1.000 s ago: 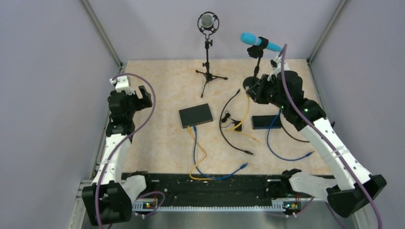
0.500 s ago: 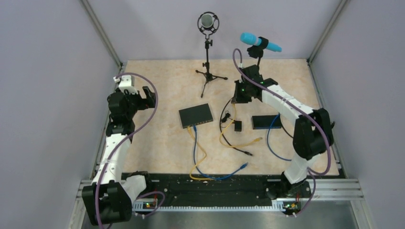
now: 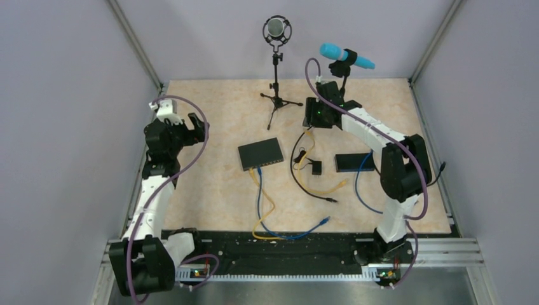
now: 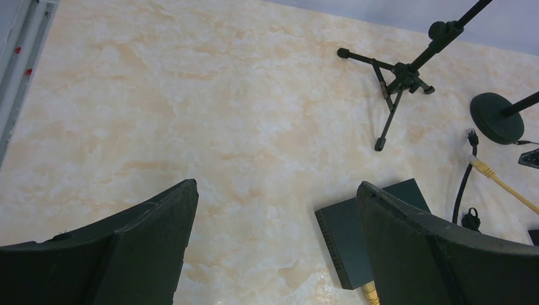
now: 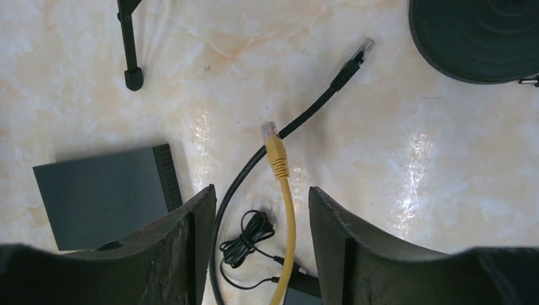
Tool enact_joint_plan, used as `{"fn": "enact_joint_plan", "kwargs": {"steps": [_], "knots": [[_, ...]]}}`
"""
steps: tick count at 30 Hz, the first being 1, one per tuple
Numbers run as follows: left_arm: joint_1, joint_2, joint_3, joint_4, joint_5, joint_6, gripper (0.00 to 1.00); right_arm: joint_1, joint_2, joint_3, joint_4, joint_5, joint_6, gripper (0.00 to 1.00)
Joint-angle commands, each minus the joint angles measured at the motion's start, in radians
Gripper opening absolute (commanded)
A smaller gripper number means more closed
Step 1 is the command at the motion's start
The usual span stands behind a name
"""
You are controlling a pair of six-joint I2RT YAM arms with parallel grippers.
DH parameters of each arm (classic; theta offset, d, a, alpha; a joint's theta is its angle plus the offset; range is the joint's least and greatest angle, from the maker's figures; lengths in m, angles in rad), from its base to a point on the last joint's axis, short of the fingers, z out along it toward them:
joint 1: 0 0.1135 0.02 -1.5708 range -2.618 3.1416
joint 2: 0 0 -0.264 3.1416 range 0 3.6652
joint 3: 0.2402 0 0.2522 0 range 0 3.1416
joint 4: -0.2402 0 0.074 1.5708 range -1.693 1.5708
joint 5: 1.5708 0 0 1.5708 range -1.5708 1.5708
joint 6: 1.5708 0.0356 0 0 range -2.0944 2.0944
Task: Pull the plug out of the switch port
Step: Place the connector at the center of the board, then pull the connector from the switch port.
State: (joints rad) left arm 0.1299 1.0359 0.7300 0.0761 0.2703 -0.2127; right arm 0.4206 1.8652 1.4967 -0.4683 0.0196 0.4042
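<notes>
A flat black switch (image 3: 260, 154) lies mid-table, with a yellow plug and a blue plug (image 3: 255, 170) in the ports on its near edge. A second black switch (image 3: 354, 162) at the right has a blue cable in it. My right gripper (image 3: 313, 124) (image 5: 261, 190) hovers at the back, open. A loose yellow cable (image 5: 287, 210) runs between its fingers without touching them, its free plug (image 5: 270, 131) lying just ahead. My left gripper (image 3: 196, 129) (image 4: 276, 185) is wide open over bare table at the left, and the switch (image 4: 346, 235) shows beside its right finger.
A tripod mic stand (image 3: 277, 95) and a round mic-stand base (image 5: 483, 32) stand at the back. A loose black cable (image 5: 318, 105), a small coiled black lead (image 5: 245, 238) and a small black adapter (image 3: 316, 167) lie between the switches. Blue and yellow cables loop toward the near edge.
My right arm came down toward the table and shifted slightly left. Its jaws went from shut to open, and the yellow cable end now lies loose between them. The left arm barely moved.
</notes>
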Motion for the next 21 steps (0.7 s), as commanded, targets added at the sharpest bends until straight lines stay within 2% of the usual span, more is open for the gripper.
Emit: {"fn": "enact_joint_plan", "kwargs": {"steps": [1, 4, 7, 11, 14, 17, 21], "knots": [[0.005, 0.034, 0.043, 0.002, -0.002, -0.022, 0.99, -0.009, -0.115, -0.085, 0.103, -0.014, 0.008, 0.6], [0.005, 0.068, 0.079, -0.041, 0.026, -0.018, 0.99, -0.009, -0.171, -0.133, 0.113, -0.074, 0.025, 0.62], [0.005, 0.1, 0.093, -0.04, 0.131, 0.017, 0.99, 0.002, -0.243, -0.2, 0.174, -0.193, 0.058, 0.63], [-0.004, 0.151, 0.1, -0.011, 0.271, 0.053, 0.99, 0.049, -0.317, -0.26, 0.226, -0.275, 0.141, 0.63], [-0.038, 0.197, 0.117, -0.026, 0.314, 0.118, 0.99, 0.09, -0.352, -0.315, 0.315, -0.34, 0.213, 0.61], [-0.117, 0.233, 0.143, -0.086, 0.248, 0.243, 0.99, 0.153, -0.35, -0.332, 0.35, -0.334, 0.257, 0.6], [-0.244, 0.285, 0.167, -0.153, 0.16, 0.406, 0.99, 0.208, -0.294, -0.382, 0.483, -0.393, 0.357, 0.58]]}}
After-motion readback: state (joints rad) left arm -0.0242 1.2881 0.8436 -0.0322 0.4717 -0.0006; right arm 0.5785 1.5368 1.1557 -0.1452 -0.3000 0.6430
